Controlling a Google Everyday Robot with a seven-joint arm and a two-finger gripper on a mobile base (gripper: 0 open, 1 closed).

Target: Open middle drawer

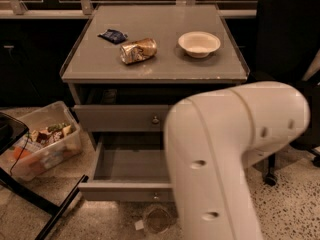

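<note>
While the middle drawer (127, 165) stands pulled out, the white arm (220, 149) covers its right side and hides the gripper (its grip I cannot tell).

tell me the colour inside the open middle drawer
Grey middle drawer, camera view; claw hidden behind white arm.

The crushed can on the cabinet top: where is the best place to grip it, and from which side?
Grip the crushed can across its middle, coming from above. It lies on its side with its long axis left-right, so the jaws should close front-to-back. The gripper is not in view; only the arm shows.
</note>
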